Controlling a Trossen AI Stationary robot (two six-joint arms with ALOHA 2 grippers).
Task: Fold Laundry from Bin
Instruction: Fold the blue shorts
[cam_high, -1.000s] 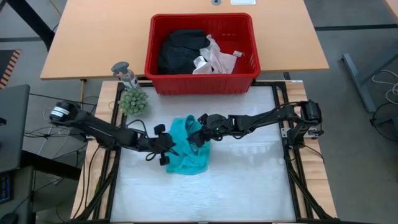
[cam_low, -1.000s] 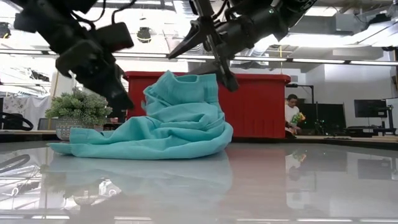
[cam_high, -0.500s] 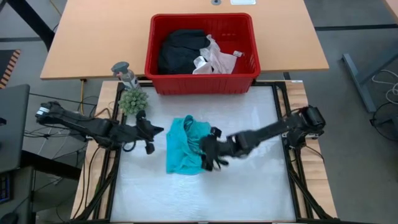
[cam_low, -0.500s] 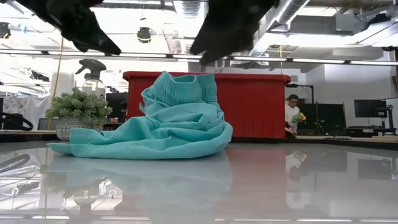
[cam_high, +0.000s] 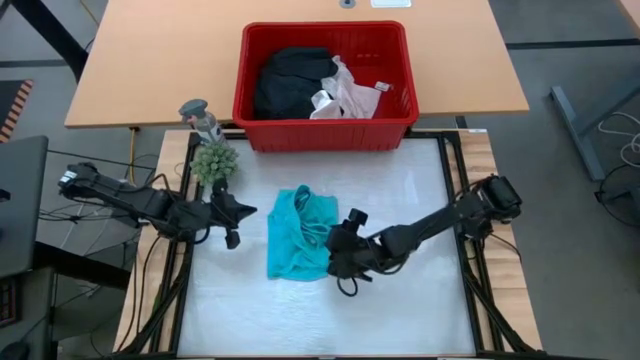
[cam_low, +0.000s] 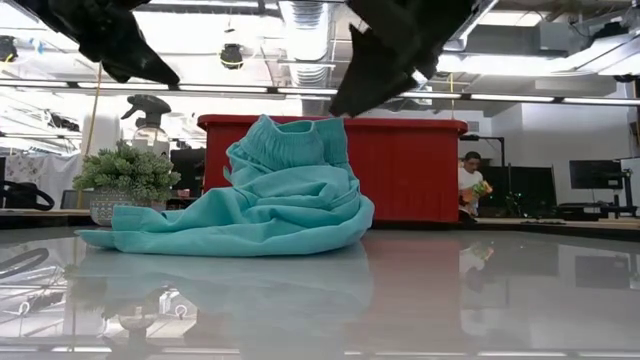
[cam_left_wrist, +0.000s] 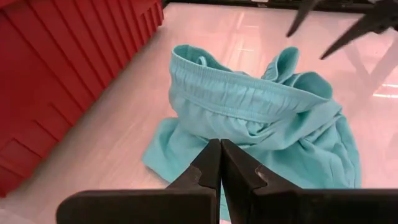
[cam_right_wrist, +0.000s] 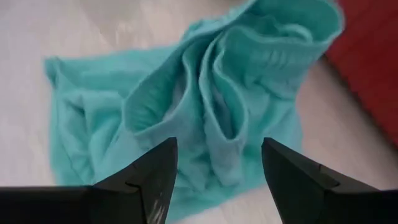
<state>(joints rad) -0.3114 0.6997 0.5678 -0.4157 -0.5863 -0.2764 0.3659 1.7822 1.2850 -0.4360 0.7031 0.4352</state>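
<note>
Both claws had let go and backed off: left claw (cam_high: 231, 212) closed and empty, right claw (cam_high: 341, 252) open beside the teal garment (cam_high: 298, 233), which lay crumpled, unfolded on the desk (cam_high: 400, 310).

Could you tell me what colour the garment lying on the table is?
Teal garment, plain with no pattern; the left wrist view shows it best.
</note>
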